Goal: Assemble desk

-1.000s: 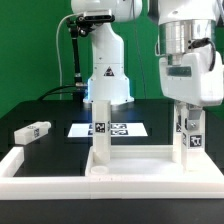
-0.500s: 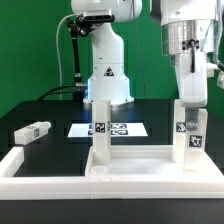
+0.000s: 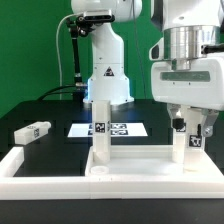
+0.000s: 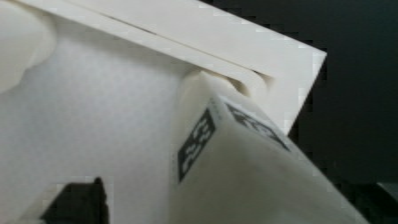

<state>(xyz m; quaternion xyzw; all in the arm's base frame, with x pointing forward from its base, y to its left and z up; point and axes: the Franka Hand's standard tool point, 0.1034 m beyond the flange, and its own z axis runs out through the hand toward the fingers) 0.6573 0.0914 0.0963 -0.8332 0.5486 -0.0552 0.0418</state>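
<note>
The white desk panel lies flat at the front, with three white tagged legs standing upright on it: one at the exterior view's left and two at the right, one behind the other. A fourth leg lies loose on the black table at the left. My gripper is down over the top of one of the right legs, one finger on each side. In the wrist view the leg fills the frame over the panel, and a dark fingertip stands a little apart from it. The gripper looks open.
A low white L-shaped border rail runs along the front and left of the panel. The marker board lies behind the panel on the table. The robot base and its cables stand at the back.
My gripper has turned about its vertical axis and come lower over the top of one of the right legs. The legs and panel have not visibly moved.
</note>
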